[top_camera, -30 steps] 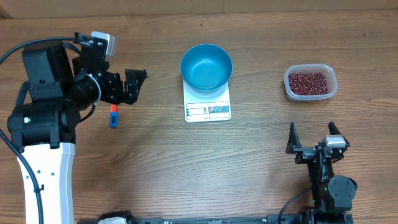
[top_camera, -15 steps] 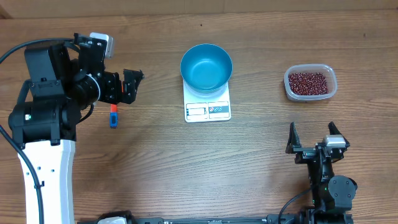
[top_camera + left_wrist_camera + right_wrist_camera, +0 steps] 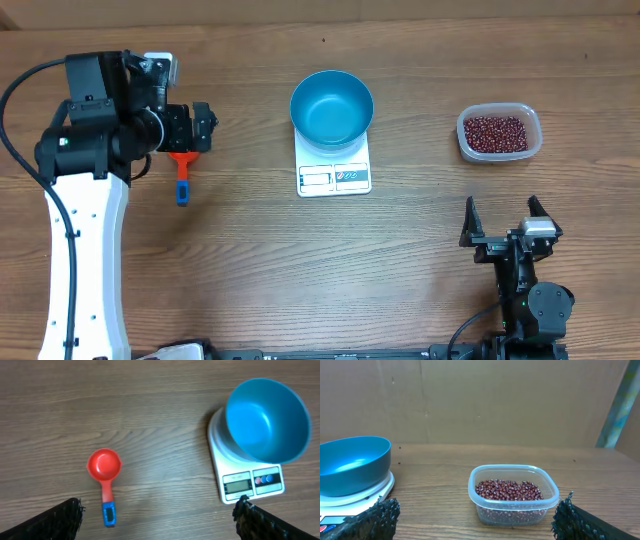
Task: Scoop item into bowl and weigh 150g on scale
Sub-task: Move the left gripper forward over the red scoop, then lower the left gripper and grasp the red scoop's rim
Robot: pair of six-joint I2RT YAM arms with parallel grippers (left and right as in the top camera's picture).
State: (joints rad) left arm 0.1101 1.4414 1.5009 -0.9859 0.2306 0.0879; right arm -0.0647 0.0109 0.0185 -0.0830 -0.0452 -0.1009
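Note:
The blue bowl (image 3: 332, 108) stands empty on the white scale (image 3: 334, 178) at the middle back of the table. The item, dark red beans (image 3: 495, 131), fills a clear tub at the back right. A red scoop (image 3: 182, 170) with a blue handle end lies at the left. My left gripper (image 3: 204, 128) hovers open over its cup end. In the left wrist view the scoop (image 3: 104, 466) lies whole between the spread fingers (image 3: 65, 517), with bowl (image 3: 266, 420) and scale (image 3: 250, 482) at the right. My right gripper (image 3: 503, 212) stands open and empty near the front right, facing the beans (image 3: 509, 490).
The clear tub (image 3: 490, 510) stands about a hand's width right of the scale (image 3: 355, 502) and bowl (image 3: 352, 465). A cardboard wall closes off the back of the table. Bare wood lies between scoop, scale and right gripper (image 3: 476, 510).
My left arm has come down a little and turned, keeping its open gripper above the scoop's cup end. The right arm has stayed still.

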